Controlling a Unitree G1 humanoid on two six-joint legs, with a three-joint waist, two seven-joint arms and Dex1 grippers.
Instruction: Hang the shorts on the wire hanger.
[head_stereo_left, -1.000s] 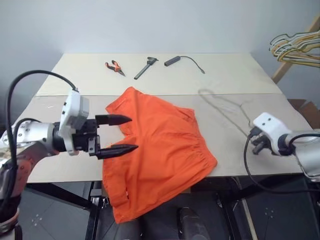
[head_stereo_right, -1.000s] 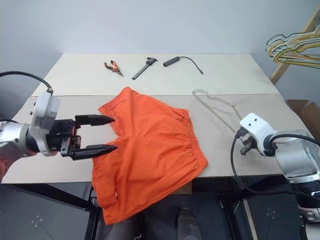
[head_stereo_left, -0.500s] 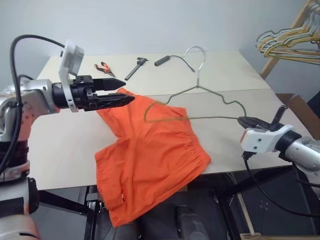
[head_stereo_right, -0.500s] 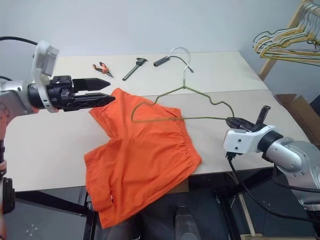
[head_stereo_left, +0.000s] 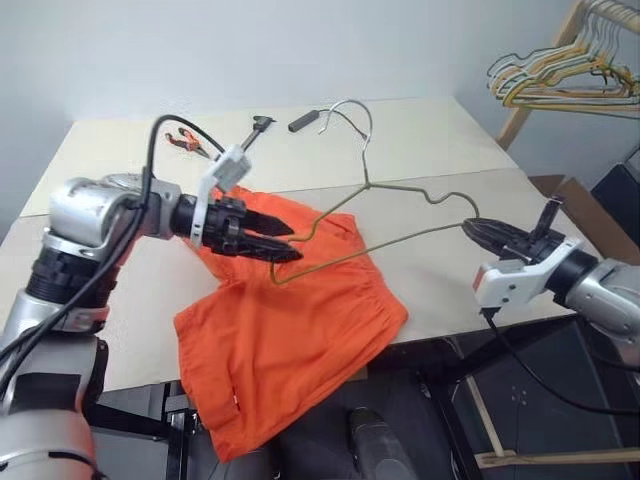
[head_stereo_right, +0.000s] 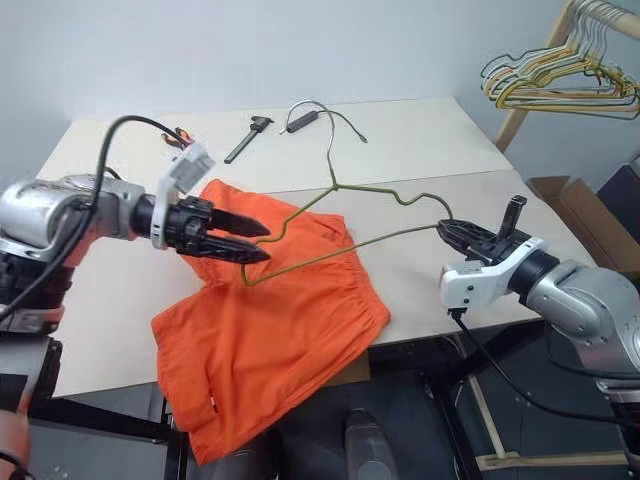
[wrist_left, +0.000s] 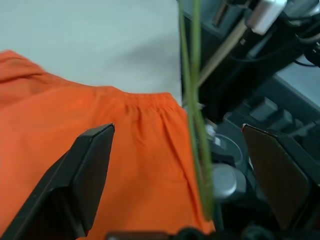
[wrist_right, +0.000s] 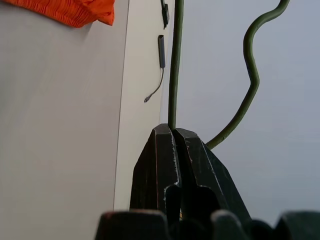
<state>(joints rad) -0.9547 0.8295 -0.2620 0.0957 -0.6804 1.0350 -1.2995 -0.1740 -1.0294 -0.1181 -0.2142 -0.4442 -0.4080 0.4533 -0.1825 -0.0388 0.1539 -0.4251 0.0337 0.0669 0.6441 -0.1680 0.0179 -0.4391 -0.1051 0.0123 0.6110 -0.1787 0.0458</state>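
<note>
Above the table's (head_stereo_left: 440, 150) near right edge, my right gripper (head_stereo_right: 455, 232) is clamped on the thin pale wire hanger (head_stereo_left: 362, 187), now lifted off the tabletop. Left gripper (head_stereo_left: 275, 242), jaws apart, has reached its left corner. Soft bright orange shorts (head_stereo_left: 300, 330) drape over the near edge.

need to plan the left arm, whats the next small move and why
Probably shut the left gripper on the near end of the wire hanger. Its fingers stand open with the wire between them, while the right gripper is shut on the other end, holding it above the table. The shorts lie flat below, untouched.
</note>
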